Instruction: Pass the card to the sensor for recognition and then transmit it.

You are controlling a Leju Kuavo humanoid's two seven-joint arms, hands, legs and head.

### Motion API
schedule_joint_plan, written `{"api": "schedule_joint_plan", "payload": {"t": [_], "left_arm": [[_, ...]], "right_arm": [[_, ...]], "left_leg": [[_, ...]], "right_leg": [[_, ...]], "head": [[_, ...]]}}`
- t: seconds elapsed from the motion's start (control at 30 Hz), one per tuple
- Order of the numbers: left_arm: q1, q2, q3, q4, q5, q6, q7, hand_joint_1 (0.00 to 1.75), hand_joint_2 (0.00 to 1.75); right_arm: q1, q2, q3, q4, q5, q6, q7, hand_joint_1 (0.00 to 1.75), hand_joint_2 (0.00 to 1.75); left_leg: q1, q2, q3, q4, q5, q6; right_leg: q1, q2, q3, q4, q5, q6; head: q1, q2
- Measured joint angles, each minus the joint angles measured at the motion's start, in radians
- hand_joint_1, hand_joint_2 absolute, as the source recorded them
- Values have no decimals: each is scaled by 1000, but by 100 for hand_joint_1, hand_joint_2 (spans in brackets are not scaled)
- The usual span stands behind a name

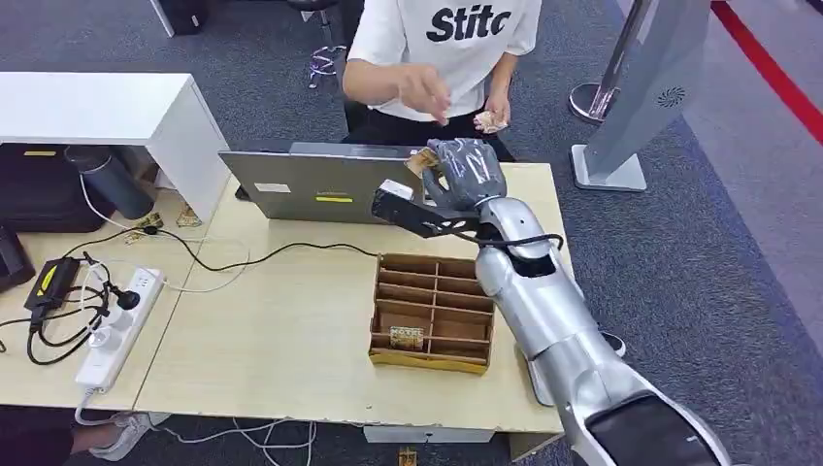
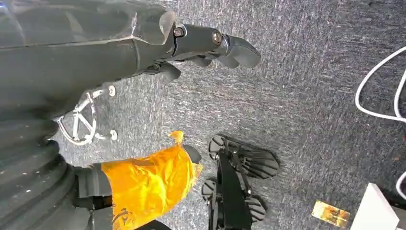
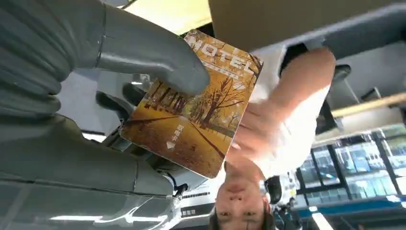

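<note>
Orange autumn-tree hotel card (image 3: 191, 103) sits pinched under the right hand's (image 1: 464, 173) thumb, top-centre of the head view above the grey laptop (image 1: 315, 183), just taken from the person's hand, now drawing back, I'd guess.

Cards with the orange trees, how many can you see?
More than 3. One card in the robot's right hand, one in the cardboard organizer, one on the floor, others on the table by the dark bottle.

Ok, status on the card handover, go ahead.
Right hand grips card, raised past the laptop. Person's hand drawing back from it, not touching. Left hand hangs empty over floor. Nothing blocking.
</note>
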Motion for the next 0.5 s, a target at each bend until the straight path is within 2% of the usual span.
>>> {"api": "schedule_joint_plan", "payload": {"t": [0.1,0.27,0.4,0.5], "left_arm": [[2,-6,3,0,14,2,1,0,175],[11,-34,28,-25,36,-13,21,0,175],[15,-49,47,-51,36,-21,27,0,175],[15,-55,54,-62,36,-21,28,0,175]], "right_arm": [[77,-4,-30,-122,-101,8,-49,175,175],[263,-31,-96,-393,-283,90,-135,175,175],[351,-51,-125,-515,-302,107,-151,175,175],[375,-58,-136,-555,-312,113,-157,175,175]], "left_leg": [[0,0,0,0,0,0],[0,0,-1,0,-2,2],[-1,1,-1,0,-3,2],[-1,1,0,0,-3,2]], "right_leg": [[0,0,0,0,0,0],[0,-1,0,-1,-1,1],[0,0,0,-1,-1,1],[0,0,0,-1,-1,1]], "head": [[0,0],[0,0],[0,0],[0,0]]}}
